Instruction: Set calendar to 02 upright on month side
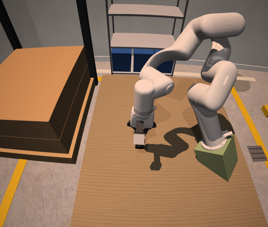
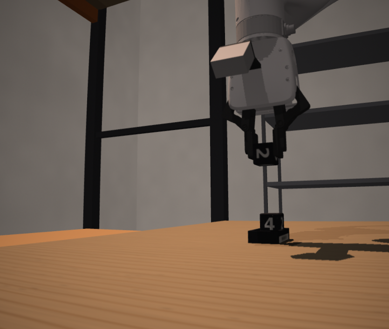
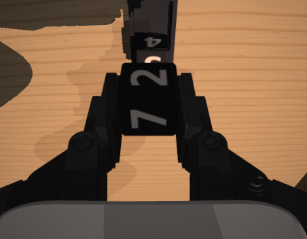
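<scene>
Two number cubes are visible. One, the held cube (image 2: pixel 265 154) (image 3: pixel 149 98), is pinched between the fingers of the gripper (image 1: pixel 142 127) (image 2: pixel 265 154) (image 3: pixel 149 92), raised above the table (image 1: pixel 163 193) (image 2: pixel 173 283) (image 3: pixel 253 112); its 2 lies sideways in the exterior view. At six o'clock below it there, the tray (image 1: pixel 139 147) (image 2: pixel 262 236) (image 3: pixel 174 20) rests on the table, containing the second cube (image 2: pixel 271 222) (image 3: pixel 144 56), with an upright 4 visible. The tray's label, towards four o'clock, is too small to read.

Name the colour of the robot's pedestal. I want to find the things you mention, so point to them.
The pedestal (image 1: pixel 229 156) is olive green, its sunlit top paler; the top view shows it best.
</scene>
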Action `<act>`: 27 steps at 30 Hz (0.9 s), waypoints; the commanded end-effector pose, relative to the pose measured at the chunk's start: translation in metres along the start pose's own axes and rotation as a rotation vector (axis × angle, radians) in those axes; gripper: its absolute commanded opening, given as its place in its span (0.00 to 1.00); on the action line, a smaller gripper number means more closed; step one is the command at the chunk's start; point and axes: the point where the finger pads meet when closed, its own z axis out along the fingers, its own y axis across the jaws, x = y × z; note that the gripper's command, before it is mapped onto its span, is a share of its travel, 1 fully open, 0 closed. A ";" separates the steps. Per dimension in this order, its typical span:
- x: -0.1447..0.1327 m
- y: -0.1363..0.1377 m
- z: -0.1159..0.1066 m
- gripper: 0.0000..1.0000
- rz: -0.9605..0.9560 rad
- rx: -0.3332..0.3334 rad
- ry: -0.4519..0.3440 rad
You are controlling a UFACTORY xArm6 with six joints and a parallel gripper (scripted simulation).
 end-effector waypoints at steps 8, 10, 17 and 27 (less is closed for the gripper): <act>0.000 0.001 0.006 0.27 0.001 -0.002 0.002; 0.000 0.001 0.010 0.27 0.001 -0.002 0.002; -0.001 0.001 0.032 0.27 0.001 -0.002 0.002; -0.002 0.001 0.056 0.27 0.001 -0.002 0.002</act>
